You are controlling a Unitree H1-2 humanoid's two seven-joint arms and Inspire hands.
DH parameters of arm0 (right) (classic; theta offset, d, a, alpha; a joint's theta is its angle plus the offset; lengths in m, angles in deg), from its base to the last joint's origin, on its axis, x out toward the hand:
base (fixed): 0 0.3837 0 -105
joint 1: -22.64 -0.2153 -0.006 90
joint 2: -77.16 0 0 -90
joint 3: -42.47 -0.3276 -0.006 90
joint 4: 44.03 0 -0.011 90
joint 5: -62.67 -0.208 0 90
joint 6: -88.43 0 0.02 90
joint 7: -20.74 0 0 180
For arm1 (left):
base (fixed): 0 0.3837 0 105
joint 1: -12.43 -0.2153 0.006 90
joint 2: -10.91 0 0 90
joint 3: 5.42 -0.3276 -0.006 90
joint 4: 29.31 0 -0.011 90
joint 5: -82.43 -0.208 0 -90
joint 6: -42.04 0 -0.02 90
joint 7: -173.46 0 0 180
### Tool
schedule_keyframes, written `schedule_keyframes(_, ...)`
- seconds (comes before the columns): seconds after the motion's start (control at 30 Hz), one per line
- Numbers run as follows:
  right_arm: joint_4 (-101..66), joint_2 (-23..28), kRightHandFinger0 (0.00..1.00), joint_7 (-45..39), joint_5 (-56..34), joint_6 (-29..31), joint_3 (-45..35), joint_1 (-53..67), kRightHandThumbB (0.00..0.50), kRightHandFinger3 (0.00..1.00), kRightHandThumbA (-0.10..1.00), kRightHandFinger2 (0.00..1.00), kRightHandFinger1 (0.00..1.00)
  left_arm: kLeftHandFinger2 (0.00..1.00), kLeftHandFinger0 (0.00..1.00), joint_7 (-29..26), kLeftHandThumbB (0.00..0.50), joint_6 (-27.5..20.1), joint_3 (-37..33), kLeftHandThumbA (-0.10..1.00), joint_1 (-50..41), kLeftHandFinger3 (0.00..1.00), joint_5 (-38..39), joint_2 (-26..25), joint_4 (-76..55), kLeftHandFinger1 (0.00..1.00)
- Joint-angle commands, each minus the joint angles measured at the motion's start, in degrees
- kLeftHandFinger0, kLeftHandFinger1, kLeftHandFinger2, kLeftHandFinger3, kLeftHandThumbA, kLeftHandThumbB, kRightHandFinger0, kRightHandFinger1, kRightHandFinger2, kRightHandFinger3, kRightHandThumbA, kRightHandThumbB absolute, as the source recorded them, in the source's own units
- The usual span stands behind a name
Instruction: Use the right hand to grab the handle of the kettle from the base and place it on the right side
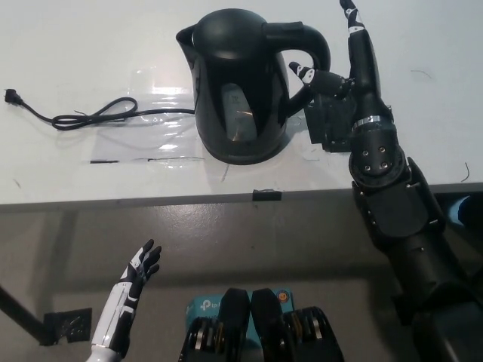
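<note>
A black electric kettle (pixel 241 83) stands upright on the white table (pixel 90 45), near the middle of the view, its spout pointing to picture left and its looped handle (pixel 313 53) to picture right. It sits on what looks like its base, though the base is mostly hidden under the body and hard to make out. A black power cord (pixel 98 115) runs from the kettle's foot across the table to the left, ending in a plug (pixel 11 96).

The black right hand (pixel 347 75) reaches over the table edge just beside the handle. Its fingers (pixel 356 38) are spread: the long ones stretch up past the outside of the handle, while the thumb points toward the opening of the loop, its tip close to the handle. Nothing is gripped, and whether the thumb touches the handle cannot be told. Under the hand lies a dark square patch (pixel 332 124) on the table.

The white left hand (pixel 139 271) rests low at the lower left, below the table edge, fingers apart and holding nothing.
</note>
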Motion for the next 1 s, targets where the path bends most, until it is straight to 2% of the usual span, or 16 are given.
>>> schedule_keyframes(0.0,0.8,0.4,1.00,3.0,0.7,2.0,0.6,-4.4,0.234,1.00,0.88,1.00,1.00,1.00,1.00,0.4,0.500,-2.1,0.0,1.00,0.6,1.00,0.1,-0.9,-1.3,1.00)
schedule_keyframes(0.07,1.5,0.4,1.00,3.5,0.8,2.8,1.0,-4.9,0.219,1.00,0.85,1.00,1.00,1.00,1.00,0.5,0.500,-2.1,0.0,1.00,0.6,1.00,0.2,-1.0,-1.1,1.00)
schedule_keyframes(0.37,9.6,0.2,1.00,8.0,2.3,7.3,3.5,-8.8,0.246,1.00,0.80,1.00,1.00,1.00,1.00,0.6,0.500,-2.1,0.0,1.00,0.6,1.00,0.5,-0.8,-1.1,1.00)
schedule_keyframes(0.6,14.5,-0.4,1.00,10.2,2.3,8.0,4.9,-12.0,0.217,1.00,0.78,1.00,1.00,1.00,1.00,0.7,0.500,-2.1,0.1,1.00,0.8,1.00,0.6,-0.9,-1.3,1.00)
schedule_keyframes(0.67,15.8,-0.8,1.00,10.6,1.9,8.0,4.9,-13.0,0.205,1.00,0.72,1.00,1.00,1.00,1.00,0.8,0.500,-2.1,0.2,1.00,0.8,1.00,0.7,-0.9,-1.2,1.00)
schedule_keyframes(0.73,18.3,-1.4,1.00,11.7,1.1,8.3,4.5,-14.5,0.195,1.00,0.54,1.00,1.00,1.00,1.00,0.8,0.500,-2.1,0.1,1.00,0.8,1.00,0.6,-0.9,-1.2,1.00)
schedule_keyframes(0.77,19.6,-1.7,1.00,12.8,1.0,8.6,4.4,-15.3,0.195,1.00,0.41,1.00,1.00,1.00,1.00,0.8,0.500,-2.1,0.1,1.00,0.9,1.00,0.6,-0.9,-1.1,1.00)
schedule_keyframes(0.8,21.0,-2.0,0.79,14.2,1.2,8.2,4.5,-16.2,0.187,1.00,0.22,0.94,0.80,1.00,1.00,0.8,0.500,-2.1,0.1,1.00,0.9,1.00,0.5,-0.9,-1.1,1.00)
schedule_keyframes(0.83,22.1,-2.3,0.58,15.4,1.7,7.6,4.8,-16.9,0.206,0.97,0.08,0.88,0.68,1.00,1.00,0.7,0.500,-2.1,0.1,1.00,0.9,1.00,0.4,-0.9,-1.0,1.00)
schedule_keyframes(0.87,23.4,-2.4,0.39,17.4,2.8,6.8,5.7,-17.6,0.219,0.74,-0.05,0.71,0.49,1.00,1.00,0.6,0.500,-2.1,0.2,1.00,0.8,1.00,0.5,-0.8,-1.0,1.00)
schedule_keyframes(0.9,24.3,-2.4,0.21,18.6,3.6,6.1,6.4,-18.1,0.219,0.56,-0.10,0.54,0.33,1.00,1.00,0.7,0.500,-2.1,0.2,1.00,0.8,1.00,0.6,-0.8,-1.1,1.00)
schedule_keyframes(0.93,25.5,-2.3,0.09,19.9,4.8,5.5,7.6,-18.8,0.223,0.37,-0.10,0.33,0.20,1.00,1.00,0.8,0.500,-2.1,0.2,1.00,0.9,1.00,0.7,-0.8,-1.1,1.00)
schedule_keyframes(0.97,26.8,-2.2,0.01,21.3,6.0,5.1,9.1,-19.4,0.219,0.26,-0.10,0.21,0.03,1.00,1.00,0.9,0.500,-2.1,0.2,1.00,1.0,1.00,1.0,-0.9,-1.1,1.00)
